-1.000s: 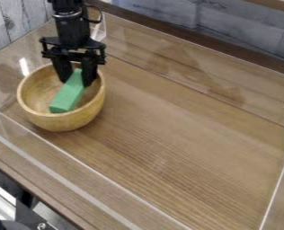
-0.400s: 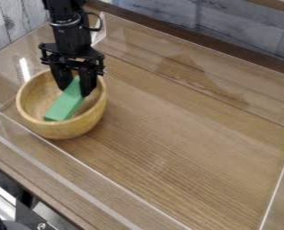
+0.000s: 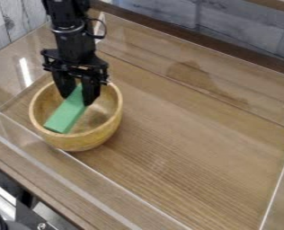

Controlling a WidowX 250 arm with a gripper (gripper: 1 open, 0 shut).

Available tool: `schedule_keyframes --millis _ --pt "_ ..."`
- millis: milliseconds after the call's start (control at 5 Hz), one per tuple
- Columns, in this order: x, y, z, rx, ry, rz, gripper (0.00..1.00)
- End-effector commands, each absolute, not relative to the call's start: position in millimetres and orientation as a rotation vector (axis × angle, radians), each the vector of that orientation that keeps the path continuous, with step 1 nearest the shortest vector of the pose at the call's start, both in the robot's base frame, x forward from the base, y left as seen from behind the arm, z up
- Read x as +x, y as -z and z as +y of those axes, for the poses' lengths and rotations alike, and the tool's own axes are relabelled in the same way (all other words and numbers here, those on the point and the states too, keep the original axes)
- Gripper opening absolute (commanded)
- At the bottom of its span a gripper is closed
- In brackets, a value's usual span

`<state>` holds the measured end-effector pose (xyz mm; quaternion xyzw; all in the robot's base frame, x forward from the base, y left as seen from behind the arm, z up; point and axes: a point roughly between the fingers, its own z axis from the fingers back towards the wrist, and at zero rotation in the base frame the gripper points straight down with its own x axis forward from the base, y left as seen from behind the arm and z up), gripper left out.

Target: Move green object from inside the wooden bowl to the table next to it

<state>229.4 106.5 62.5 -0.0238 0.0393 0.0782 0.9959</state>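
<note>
Inside wooden bowl [image 3: 99, 133]: green object [image 3: 66, 114] tilted, upper end toward end effector [image 3: 78, 87].

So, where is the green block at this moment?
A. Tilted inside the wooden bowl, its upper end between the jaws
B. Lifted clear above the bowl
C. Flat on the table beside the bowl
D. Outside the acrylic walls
A: the green block leans inside the wooden bowl, lower end near the bowl's floor, upper end between the gripper jaws.
</note>
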Motion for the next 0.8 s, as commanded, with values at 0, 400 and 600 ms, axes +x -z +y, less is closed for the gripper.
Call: schedule_keyframes --millis 0,400,600 --pt "235 -78.8 102 -0.025 -0.126 0.022 0.0" --pt "242 -74.1 101 -0.028 -0.122 0.021 0.0" --pt "245 -65.7 100 -0.03 -0.08 0.019 0.0"
